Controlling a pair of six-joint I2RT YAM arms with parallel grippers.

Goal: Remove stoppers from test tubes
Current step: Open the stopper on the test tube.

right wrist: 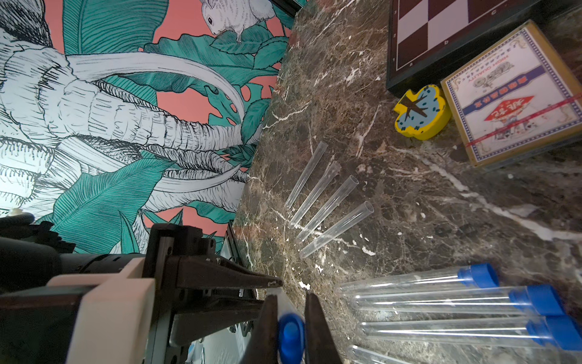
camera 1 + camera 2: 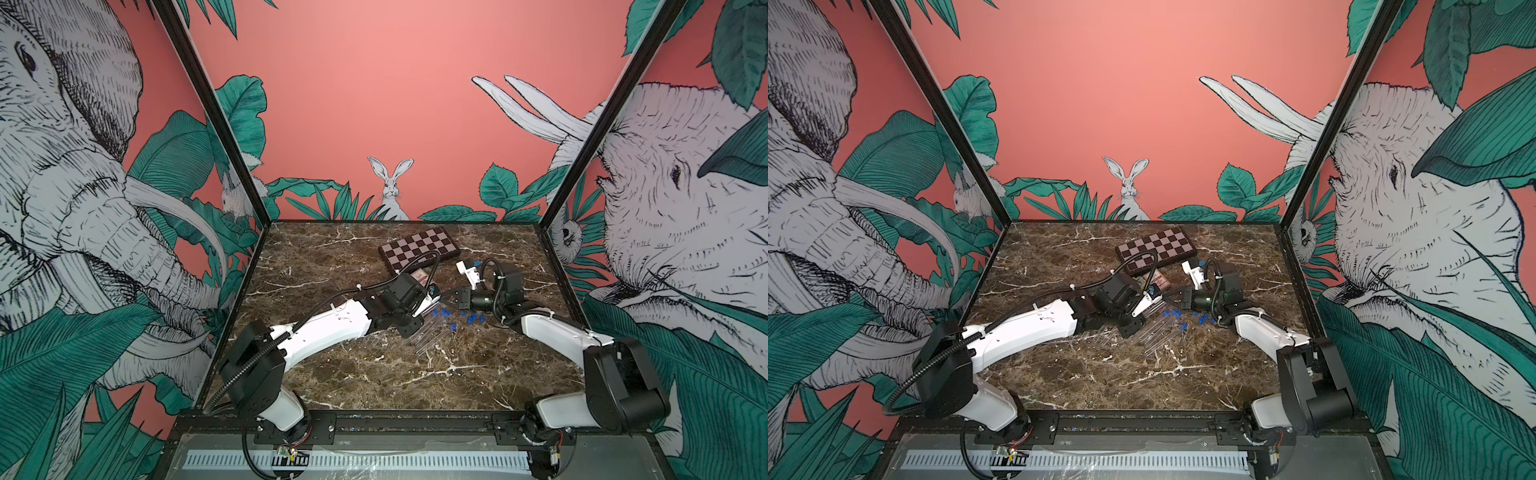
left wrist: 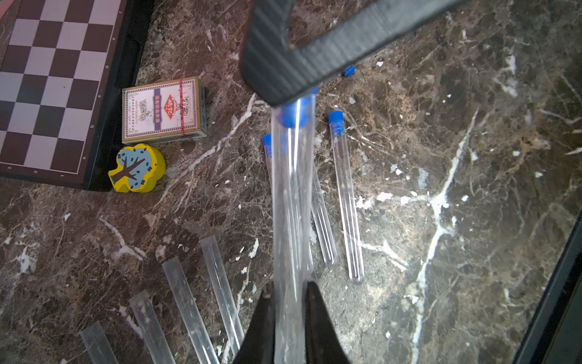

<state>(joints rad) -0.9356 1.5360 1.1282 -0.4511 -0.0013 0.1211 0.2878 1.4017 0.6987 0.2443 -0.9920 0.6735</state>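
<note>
Left jaws clamp 1 test tube (image 3: 289, 205), right jaws its stopper (image 1: 291, 335).

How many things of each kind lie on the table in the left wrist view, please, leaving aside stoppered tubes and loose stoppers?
Open test tubes: 4
Chessboard: 1
Card box: 1
Yellow tree block: 1
Total: 7

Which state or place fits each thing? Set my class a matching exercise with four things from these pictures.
Things:
1. left gripper
2. right gripper
3. tree block
4. open tubes

States or places:
a. yellow, beside the chessboard
b. shut on a tube
c. lying on the marble, no stoppers
d. shut on a blue stopper

Pairs: 1-b, 2-d, 3-a, 4-c
</note>
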